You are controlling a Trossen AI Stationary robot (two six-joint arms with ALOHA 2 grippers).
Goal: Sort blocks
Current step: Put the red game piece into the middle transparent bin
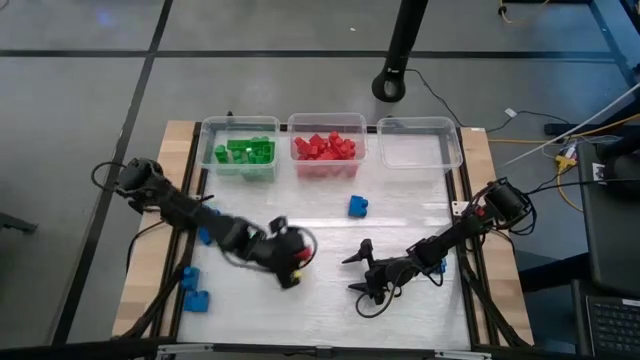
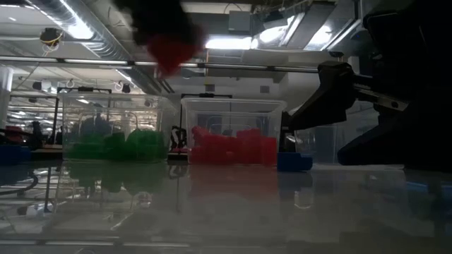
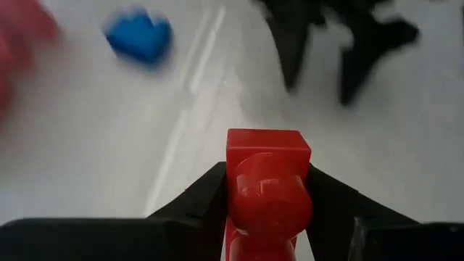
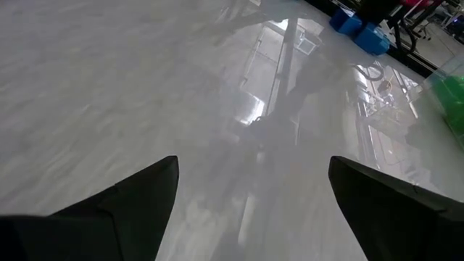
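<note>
My left gripper [image 1: 291, 264] is over the table's near middle, shut on a red studded block [image 3: 267, 181]; in the low view the block [image 2: 169, 51] shows well above the table. My right gripper [image 1: 357, 274] is open just to its right, fingers spread [image 4: 250, 196] over bare table and touching nothing. One blue block [image 1: 358, 206] lies on the table's middle, and also shows in the left wrist view [image 3: 139, 36]. More blue blocks [image 1: 193, 288] lie near the left edge. Green blocks [image 1: 243, 152] and red blocks [image 1: 324, 147] fill two clear bins. My left gripper pinches the red block by two opposite side faces [image 3: 233, 185], one finger [image 3: 196, 199] on each side. A round stud of the block faces the wrist camera, and the block's far end sticks out past the fingertips. The block is lifted clear of the table.
Three clear bins stand in a row along the far edge: the left [image 1: 240, 150] with green blocks, the middle [image 1: 325, 148] with red ones, the right [image 1: 420, 143] with none showing. Table, bare but for a blue block, lies between the bins and both grippers. A dark stand base [image 1: 390, 85] sits beyond the table.
</note>
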